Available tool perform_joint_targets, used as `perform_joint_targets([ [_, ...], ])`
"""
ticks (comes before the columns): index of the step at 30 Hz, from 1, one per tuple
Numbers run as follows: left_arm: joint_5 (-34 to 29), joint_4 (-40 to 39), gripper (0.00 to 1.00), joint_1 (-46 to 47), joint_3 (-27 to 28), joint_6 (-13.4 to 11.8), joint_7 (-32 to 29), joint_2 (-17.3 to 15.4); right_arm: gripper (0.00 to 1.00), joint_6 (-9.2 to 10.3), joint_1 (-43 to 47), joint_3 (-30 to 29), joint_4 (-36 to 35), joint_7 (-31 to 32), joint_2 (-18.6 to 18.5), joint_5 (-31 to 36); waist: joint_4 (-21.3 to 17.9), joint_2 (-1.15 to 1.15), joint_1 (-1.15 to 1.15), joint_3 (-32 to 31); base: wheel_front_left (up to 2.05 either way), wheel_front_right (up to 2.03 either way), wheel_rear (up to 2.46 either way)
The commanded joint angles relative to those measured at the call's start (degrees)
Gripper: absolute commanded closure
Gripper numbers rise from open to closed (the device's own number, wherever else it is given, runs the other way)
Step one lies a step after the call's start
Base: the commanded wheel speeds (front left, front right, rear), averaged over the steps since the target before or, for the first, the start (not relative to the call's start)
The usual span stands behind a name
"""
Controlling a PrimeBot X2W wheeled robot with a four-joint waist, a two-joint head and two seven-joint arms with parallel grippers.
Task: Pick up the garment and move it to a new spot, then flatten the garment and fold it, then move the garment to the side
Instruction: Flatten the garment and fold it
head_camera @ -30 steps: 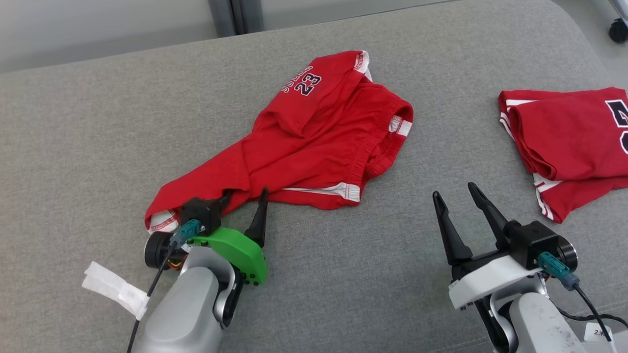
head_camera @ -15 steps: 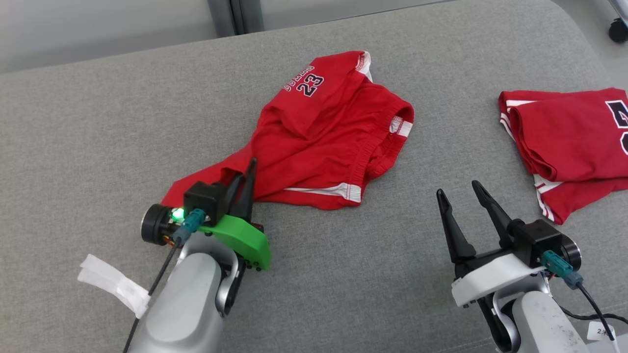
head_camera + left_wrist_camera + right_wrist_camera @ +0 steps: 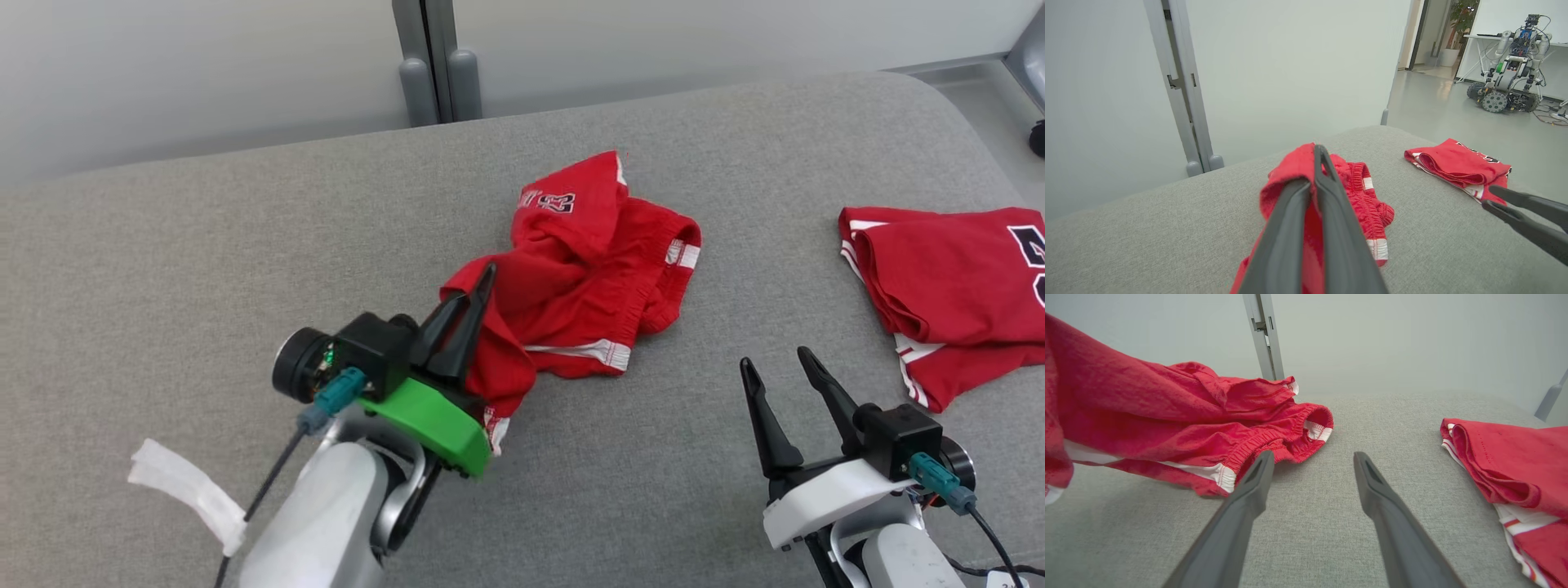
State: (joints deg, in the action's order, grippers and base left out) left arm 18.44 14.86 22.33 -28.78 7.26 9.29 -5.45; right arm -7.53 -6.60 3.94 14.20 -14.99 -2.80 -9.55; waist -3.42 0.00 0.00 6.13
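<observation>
Item, change: my left gripper [image 3: 486, 271], spread wide at the garment's [image 3: 588, 269] hem a second ago, has closed on it and risen, bunching the red cloth into a heap. The head camera has tilted too, so the backdrop's shift is not the cloth's. Item, tools: left, clamped on a fold of red fabric; right gripper [image 3: 775, 359], fingers parted, holding nothing. Item, location: the garment sits well apart from the folded pile [image 3: 955, 278], and my right gripper is nearer that pile than the garment is. Item, step in hand: flatten the garment, lifting the hem to turn it over. I judge it best to raise the hem just enough to turn it over, travel slowly so the thin pinch does not slip, and spread it out where the garment lies. Item, views: the left wrist view shows cloth squeezed between my closed fingers and a second robot [image 3: 1506, 77] beyond the folded pile. The right wrist view shows the lifted part slung upward and the elastic waistband resting on the pad.
</observation>
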Motion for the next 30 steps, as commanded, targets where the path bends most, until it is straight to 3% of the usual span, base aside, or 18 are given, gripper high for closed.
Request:
perform_joint_targets([
  [1, 1.88, -0.95, 1.00, -1.07, 1.39, 0.12, -1.15, -1.47, 0.00, 0.09, 0.44, -0.14, -0.03, -0.26, -0.20, -0.44, 0.69, 0.00, 0.00, -1.02, 0.00, 0.00, 0.00],
  [7, 5.38, 3.01, 1.00, 0.31, 6.24, -0.03, -5.14, -6.70, 0.00, 0.09, -1.28, 0.68, -0.97, -0.27, -0.21, -0.72, -0.66, 0.00, 0.00, 1.86, 0.00, 0.00, 0.00],
  [13, 9.08, 14.59, 1.00, 5.64, 11.47, 0.00, -4.05, -10.04, 0.00, 0.09, -3.94, 1.75, -1.61, -0.27, -0.21, -0.26, -2.55, 0.00, 0.00, 6.73, 0.00, 0.00, 0.00],
  [20, 10.75, 26.86, 1.00, 14.89, 12.37, 0.21, -4.47, -14.32, 0.00, 0.09, -6.89, 2.49, -2.23, -0.27, -0.19, 0.48, -3.93, 0.00, 0.00, 11.50, 0.00, 0.00, 0.00],
  [21, 11.18, 28.08, 0.93, 15.70, 12.26, 0.23, -4.65, -14.55, 0.00, 0.09, -7.12, 2.55, -2.23, -0.27, -0.20, 0.47, -4.04, 0.00, 0.00, 11.83, 0.00, 0.00, 0.00],
  [22, 11.44, 29.27, 0.55, 16.60, 11.59, 0.25, -4.83, -14.91, 0.00, 0.09, -7.33, 2.60, -2.25, -0.27, -0.20, 0.43, -4.11, 0.00, 0.00, 12.12, 0.00, 0.00, 0.00],
  [24, 12.45, 30.50, 0.00, 17.81, 10.37, 0.27, -4.51, -15.39, 0.00, 0.09, -7.61, 2.54, -2.17, -0.27, -0.20, 0.43, -4.06, 0.00, 0.00, 12.32, 0.00, 0.00, 0.00],
  [30, 16.29, 30.59, 0.00, 17.30, 6.67, 0.25, -0.79, -17.41, 0.00, 0.09, -6.97, 1.84, -1.55, -0.27, -0.21, 0.71, -2.59, 0.00, 0.00, 10.92, 0.00, 0.00, 0.00],
])
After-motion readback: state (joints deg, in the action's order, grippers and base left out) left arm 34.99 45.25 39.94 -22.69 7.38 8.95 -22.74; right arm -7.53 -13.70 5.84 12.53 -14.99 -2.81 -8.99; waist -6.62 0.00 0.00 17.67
